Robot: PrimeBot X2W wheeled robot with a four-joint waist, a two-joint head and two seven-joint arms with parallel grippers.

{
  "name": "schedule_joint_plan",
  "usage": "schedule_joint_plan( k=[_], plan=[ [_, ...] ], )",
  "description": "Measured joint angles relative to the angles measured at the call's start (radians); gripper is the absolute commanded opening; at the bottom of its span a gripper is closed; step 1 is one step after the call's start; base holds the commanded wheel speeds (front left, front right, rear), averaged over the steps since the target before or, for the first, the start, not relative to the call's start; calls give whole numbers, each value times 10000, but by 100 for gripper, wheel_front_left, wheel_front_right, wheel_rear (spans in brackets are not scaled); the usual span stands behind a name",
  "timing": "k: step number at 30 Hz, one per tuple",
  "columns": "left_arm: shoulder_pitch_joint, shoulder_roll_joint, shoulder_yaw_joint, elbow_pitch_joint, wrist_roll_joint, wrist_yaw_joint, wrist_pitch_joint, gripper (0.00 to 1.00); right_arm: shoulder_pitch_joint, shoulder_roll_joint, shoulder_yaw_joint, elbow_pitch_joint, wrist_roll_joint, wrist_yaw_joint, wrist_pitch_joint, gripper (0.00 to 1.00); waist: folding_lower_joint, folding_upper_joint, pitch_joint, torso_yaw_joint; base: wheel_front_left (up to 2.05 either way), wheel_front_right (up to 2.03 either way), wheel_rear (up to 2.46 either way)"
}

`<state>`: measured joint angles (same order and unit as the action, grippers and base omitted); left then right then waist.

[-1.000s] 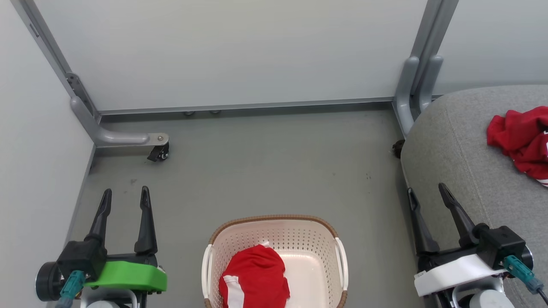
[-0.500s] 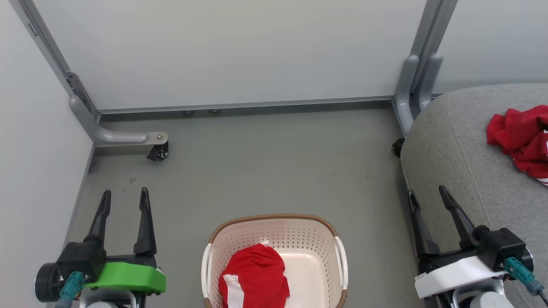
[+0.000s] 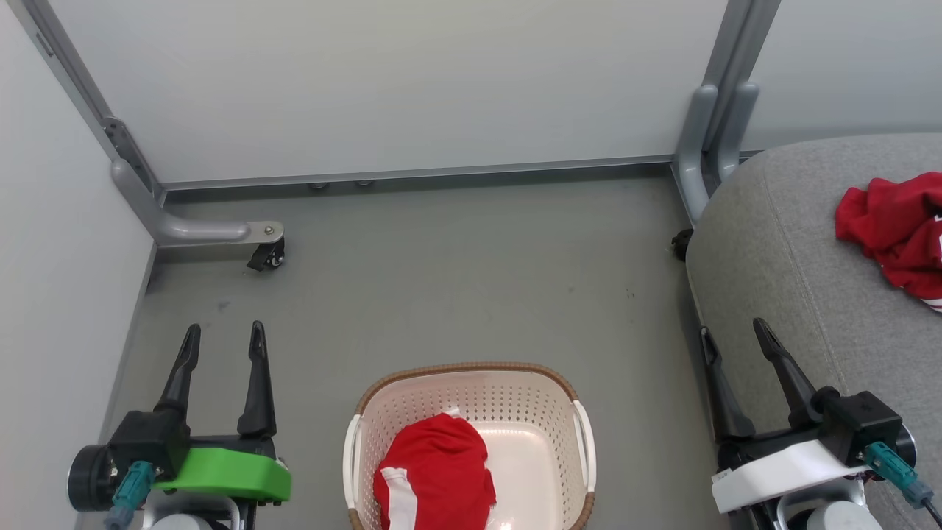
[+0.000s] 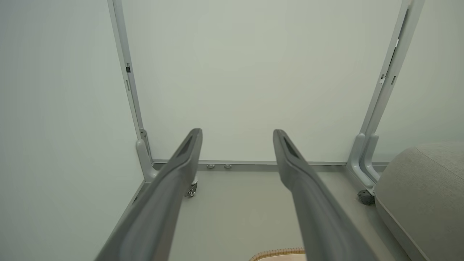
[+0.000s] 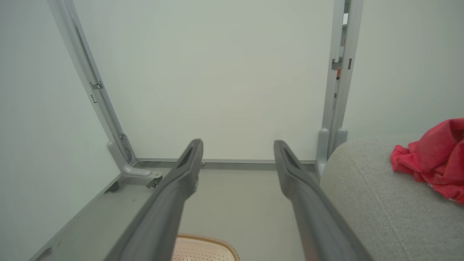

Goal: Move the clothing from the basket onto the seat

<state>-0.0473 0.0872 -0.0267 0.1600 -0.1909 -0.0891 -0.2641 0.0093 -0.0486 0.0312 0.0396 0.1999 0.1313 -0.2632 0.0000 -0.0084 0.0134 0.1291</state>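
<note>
One red garment lies bunched in the left half of the basket. It sits between the two arms and nearer the robot than either set of fingertips, so a reach would mean drawing back and inward. The left gripper is nearer. The right gripper hangs beside the seat, where the other garment lies. Both pairs of fingers stand apart, empty. A white stripe shows, but no lettering can be read.
</note>
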Motion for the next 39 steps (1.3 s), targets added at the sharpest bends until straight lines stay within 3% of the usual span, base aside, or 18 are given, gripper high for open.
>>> schedule_joint_plan(
  k=[10,16,31,39],
  plan=[
    [-1124,311,-886,531,267,-314,0,100,-437,0,230,-178,-90,0,0,100,0,0,471,-337,0,0,0],
    [-2174,665,-1919,1323,293,-385,-2,100,-924,0,403,-395,-171,0,0,100,0,0,1068,-697,0,0,0],
    [-5199,1783,-5141,4418,-351,-414,0,100,-2445,-2,794,-1177,-244,0,0,100,1,0,3425,-1816,0,0,0],
    [-6447,2109,-6577,6013,-769,-418,0,100,-3144,-6,955,-1538,-339,0,0,100,1,0,4855,-2320,0,0,0]
  ],
)
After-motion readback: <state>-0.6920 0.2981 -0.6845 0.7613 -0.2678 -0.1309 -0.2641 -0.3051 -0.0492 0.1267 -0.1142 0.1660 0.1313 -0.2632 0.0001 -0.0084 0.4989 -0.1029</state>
